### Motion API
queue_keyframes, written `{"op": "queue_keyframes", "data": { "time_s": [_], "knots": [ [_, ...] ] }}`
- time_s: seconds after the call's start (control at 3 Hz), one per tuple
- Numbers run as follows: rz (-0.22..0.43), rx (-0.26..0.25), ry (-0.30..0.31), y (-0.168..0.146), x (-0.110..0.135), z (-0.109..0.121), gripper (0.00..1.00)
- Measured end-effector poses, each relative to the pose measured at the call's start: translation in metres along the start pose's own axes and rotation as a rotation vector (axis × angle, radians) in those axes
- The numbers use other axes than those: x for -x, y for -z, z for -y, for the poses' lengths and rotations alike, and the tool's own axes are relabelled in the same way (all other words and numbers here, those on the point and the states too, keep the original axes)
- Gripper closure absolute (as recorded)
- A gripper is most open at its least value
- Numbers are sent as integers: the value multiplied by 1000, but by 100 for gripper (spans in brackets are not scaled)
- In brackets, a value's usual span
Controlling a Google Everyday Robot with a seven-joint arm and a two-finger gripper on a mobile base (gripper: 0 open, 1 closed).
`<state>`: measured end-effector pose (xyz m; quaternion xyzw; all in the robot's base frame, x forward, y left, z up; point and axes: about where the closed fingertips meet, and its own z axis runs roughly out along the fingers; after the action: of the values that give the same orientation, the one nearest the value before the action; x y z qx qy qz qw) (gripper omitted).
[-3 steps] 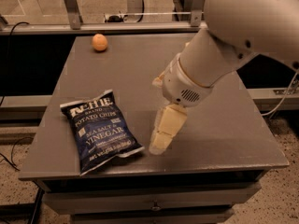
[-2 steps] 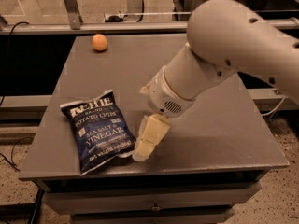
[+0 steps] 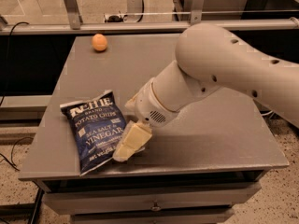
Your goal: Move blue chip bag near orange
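The cream-coloured end effector point(image 3: 131, 142) sits low at the right edge of the dark navy foil chip bag point(image 3: 95, 129), which lies immediately picture-left of it; it is still mostly open, though whether it is closing cannot be told. The bag's long axis runs roughly front to back, its lower end near the grey tabletop's point(image 3: 233, 139) front edge. Open surface stretches back to the small round orange point(image 3: 99, 42) by the far edge.

Smooth cream plastic end effector point(image 3: 124, 151) just beside the glossy crinkled-foil blue chip bag point(image 3: 93, 130), over matt table point(image 3: 131, 64).
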<state>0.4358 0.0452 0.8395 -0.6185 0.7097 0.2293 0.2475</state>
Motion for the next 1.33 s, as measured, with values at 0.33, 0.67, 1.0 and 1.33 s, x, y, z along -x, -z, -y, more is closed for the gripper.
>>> {"op": "queue_keyframes", "data": {
  "time_s": [0.33,0.67,1.0,1.33],
  "knots": [
    [29,1,-18,-1,3,-1,43],
    [44,-19,-33,7,2,3,65],
    [61,-91,-31,36,4,19,89],
    [73,-221,0,90,9,41,100]
  ]
}}
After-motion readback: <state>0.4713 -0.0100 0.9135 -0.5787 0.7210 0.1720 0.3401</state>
